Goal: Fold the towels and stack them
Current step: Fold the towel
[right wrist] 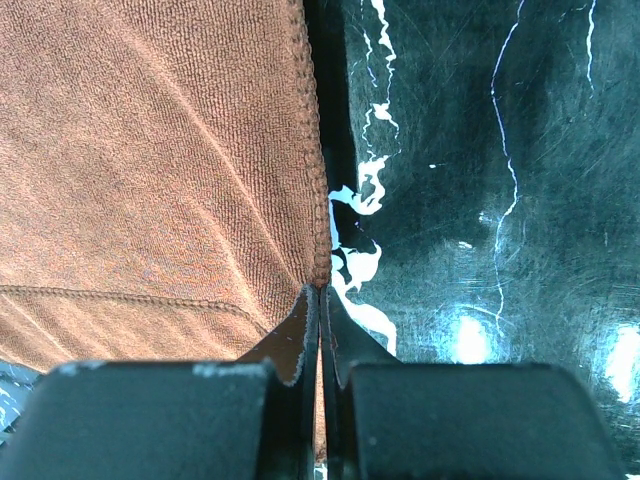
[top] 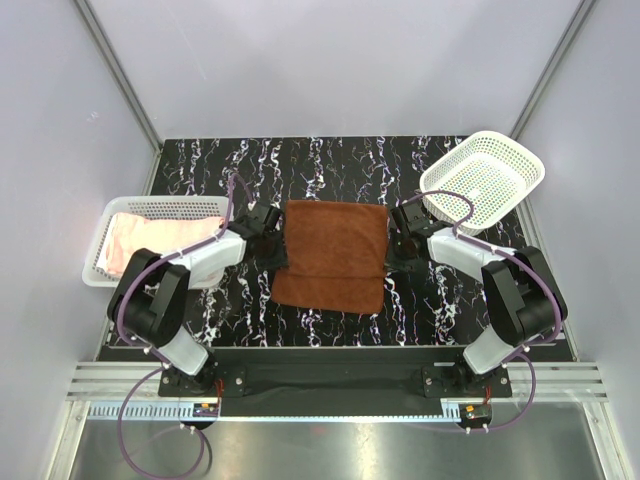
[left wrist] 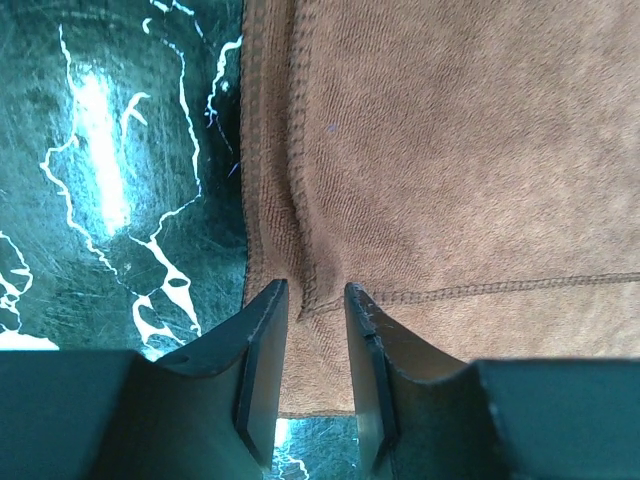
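A rust-brown towel (top: 335, 255) lies in the middle of the black marble table, one layer folded over another, with a hem line crossing it near its front. My left gripper (top: 274, 242) is at its left edge. In the left wrist view its jaws (left wrist: 315, 292) stand a little apart, astride the puckered hem of the towel (left wrist: 450, 150). My right gripper (top: 398, 243) is at the right edge. In the right wrist view it (right wrist: 320, 290) is shut on the towel's stitched right hem (right wrist: 150, 150). A pale pink towel (top: 140, 245) lies crumpled in the left basket.
A white mesh basket (top: 165, 208) sits at the table's left edge and holds the pink towel. A second white mesh basket (top: 530, 165) stands tilted at the back right corner. Grey walls close in the table on three sides.
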Robot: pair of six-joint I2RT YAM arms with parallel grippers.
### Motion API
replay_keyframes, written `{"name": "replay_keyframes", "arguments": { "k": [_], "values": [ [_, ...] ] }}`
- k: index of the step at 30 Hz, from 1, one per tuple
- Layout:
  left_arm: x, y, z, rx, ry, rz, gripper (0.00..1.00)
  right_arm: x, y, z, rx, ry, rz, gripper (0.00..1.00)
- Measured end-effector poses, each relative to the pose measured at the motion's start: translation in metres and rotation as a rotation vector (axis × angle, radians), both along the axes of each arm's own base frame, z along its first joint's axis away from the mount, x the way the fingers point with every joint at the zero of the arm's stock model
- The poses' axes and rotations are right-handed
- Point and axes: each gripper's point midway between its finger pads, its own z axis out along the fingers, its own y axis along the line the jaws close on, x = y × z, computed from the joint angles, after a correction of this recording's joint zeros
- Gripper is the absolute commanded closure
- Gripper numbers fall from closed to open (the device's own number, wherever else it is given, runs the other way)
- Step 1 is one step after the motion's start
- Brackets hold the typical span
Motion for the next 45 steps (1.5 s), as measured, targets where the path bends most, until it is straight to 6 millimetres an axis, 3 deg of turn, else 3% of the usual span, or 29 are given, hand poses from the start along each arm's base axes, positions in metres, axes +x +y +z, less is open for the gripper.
{"name": "replay_keyframes", "arguments": {
  "k": [5,10,20,30,35,38,42,45],
  "values": [
    [0.006,-0.003,0.001,-0.003,-0.004,0.0,0.76,-0.001,0.0,-0.001,0.001,-0.001,0.001,1.0],
    [0.006,-0.004,0.0,-0.004,0.0,0.001,1.0,-0.002,-0.001,-0.002,0.0,0.001,0.001,1.0],
    [0.008,-0.005,0.011,0.003,0.007,-0.004,1.0,-0.003,0.0,0.005,-0.002,0.013,0.007,1.0],
    [0.024,-0.012,0.051,-0.002,-0.029,-0.034,1.0,0.009,0.009,0.051,0.039,-0.037,0.027,1.0],
    [0.008,-0.009,0.066,-0.016,-0.015,-0.073,1.0,-0.007,0.024,0.074,0.166,-0.058,0.056,1.0],
    [-0.008,-0.005,0.058,-0.019,0.009,-0.096,1.0,-0.027,0.024,0.065,0.2,-0.033,0.061,1.0],
    [-0.035,0.006,0.029,0.01,0.096,-0.107,1.0,-0.055,0.019,0.032,0.211,0.048,0.052,1.0],
    [-0.044,0.011,0.021,0.022,0.126,-0.111,1.0,-0.069,0.02,0.017,0.233,0.096,0.057,1.0]
  ]
}}
